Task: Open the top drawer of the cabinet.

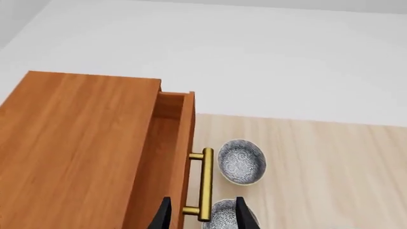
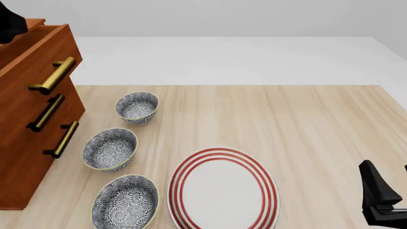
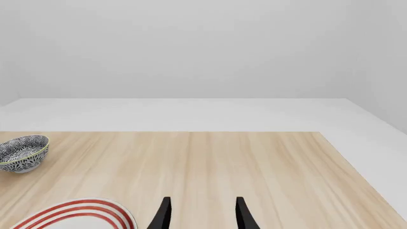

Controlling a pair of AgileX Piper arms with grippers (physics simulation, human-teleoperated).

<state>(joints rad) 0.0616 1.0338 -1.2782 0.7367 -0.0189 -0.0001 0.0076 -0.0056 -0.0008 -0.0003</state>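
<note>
Front view shows the cabinet point(image 2: 28, 119) standing at the far left of the worktop point(image 2: 305, 124), its top drawer point(image 2: 38, 57) pulled out beyond the two lower drawer fronts, brass bar handle point(image 2: 56, 75) facing the bowls. Three patterned bowls point(image 2: 109, 149) sit in a row just beside the cabinet, and a red-ringed plate point(image 2: 222, 188) lies near the front edge. From the left wrist camera, the left hand point(image 1: 200, 214) has its dark fingers point(image 1: 164, 214) spread apart on either side of the handle's lower end, not clamped on it. The right hand point(image 3: 200, 214) hovers over bare worktop at the right, fingers parted and holding nothing.
</note>
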